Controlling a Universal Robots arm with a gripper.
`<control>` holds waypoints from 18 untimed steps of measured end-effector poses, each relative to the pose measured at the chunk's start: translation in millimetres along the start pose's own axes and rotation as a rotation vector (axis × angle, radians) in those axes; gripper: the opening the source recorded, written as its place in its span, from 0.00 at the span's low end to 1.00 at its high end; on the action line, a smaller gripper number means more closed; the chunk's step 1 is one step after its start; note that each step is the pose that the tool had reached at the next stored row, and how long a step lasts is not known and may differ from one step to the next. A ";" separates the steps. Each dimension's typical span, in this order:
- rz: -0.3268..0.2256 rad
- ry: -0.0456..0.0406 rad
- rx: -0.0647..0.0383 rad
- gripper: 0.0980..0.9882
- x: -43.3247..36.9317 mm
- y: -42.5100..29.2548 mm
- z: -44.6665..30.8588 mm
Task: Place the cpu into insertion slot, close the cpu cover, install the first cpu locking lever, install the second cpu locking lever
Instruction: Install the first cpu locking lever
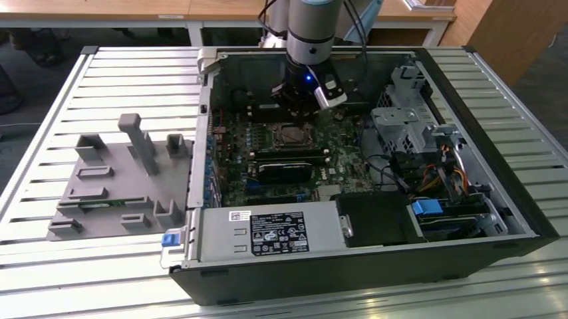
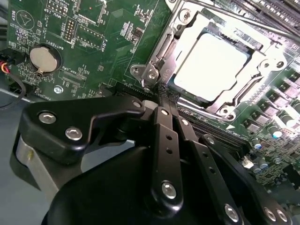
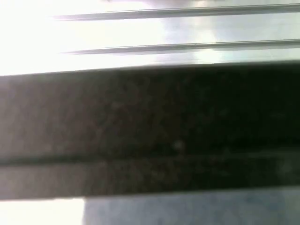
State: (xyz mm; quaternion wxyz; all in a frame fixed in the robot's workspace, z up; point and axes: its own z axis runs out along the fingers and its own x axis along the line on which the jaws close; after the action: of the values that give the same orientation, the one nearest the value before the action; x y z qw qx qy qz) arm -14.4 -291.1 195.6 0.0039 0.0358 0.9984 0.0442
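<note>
Silver-beige, the cpu (image 2: 211, 65) sits in the insertion slot (image 2: 185, 101) under the lowered cpu cover (image 2: 262, 51), and your end effector (image 2: 164, 93), fingers pinched together holding nothing, sits at the socket's far-right corner in the exterior view.

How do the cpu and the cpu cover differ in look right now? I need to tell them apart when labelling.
The cpu is a solid, flat, pale metal square; the cpu cover is a thin silver frame with a large square window. The cpu sits inside that window, while the cpu cover lies around it, slightly larger, its rim overlapping the chip's edges. Both are metallic, lie flat and sit in the socket on the green motherboard.
</note>
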 end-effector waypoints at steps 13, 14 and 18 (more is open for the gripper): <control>0.000 0.0002 -0.002 0.01 -0.2 -1.4 -14.6; 0.000 0.0002 -0.002 0.01 -0.3 -2.0 -14.7; 0.000 0.0002 -0.001 0.01 -0.5 -4.7 -14.9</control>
State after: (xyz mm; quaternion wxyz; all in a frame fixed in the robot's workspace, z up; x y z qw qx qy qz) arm -14.3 -297.1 210.1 0.0039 0.0358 0.9983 0.0449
